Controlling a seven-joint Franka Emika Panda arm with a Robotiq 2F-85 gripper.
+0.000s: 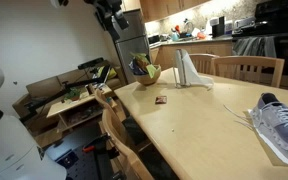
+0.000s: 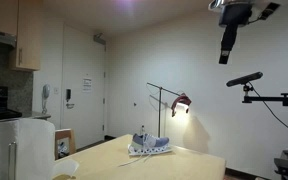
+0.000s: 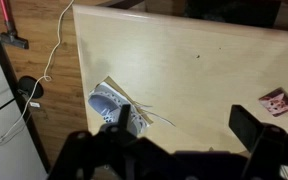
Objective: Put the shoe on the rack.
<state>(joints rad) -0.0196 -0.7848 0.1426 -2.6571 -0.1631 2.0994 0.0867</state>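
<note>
The shoe (image 1: 280,125) is a light grey-lavender sneaker with white laces and a thick white sole. It lies on its sole near the edge of the light wooden table (image 1: 199,115), and both exterior views show it (image 2: 150,145). My gripper (image 1: 112,22) hangs high above the table, far from the shoe and touching nothing (image 2: 226,52). In the wrist view the gripper (image 3: 184,130) is open with tabletop, part of the shoe and its loose laces showing between its dark fingers, and the shoe (image 3: 112,104) shows beside the left finger. I cannot tell which thing here is the rack.
On the table stand a bowl, a paper-towel roll on a holder and a small red flat square. Wooden chairs (image 1: 252,68) ring the table. A cluttered low wooden shelf (image 1: 74,102) sits beside it. The paper-towel roll (image 2: 29,148) stands close to one camera.
</note>
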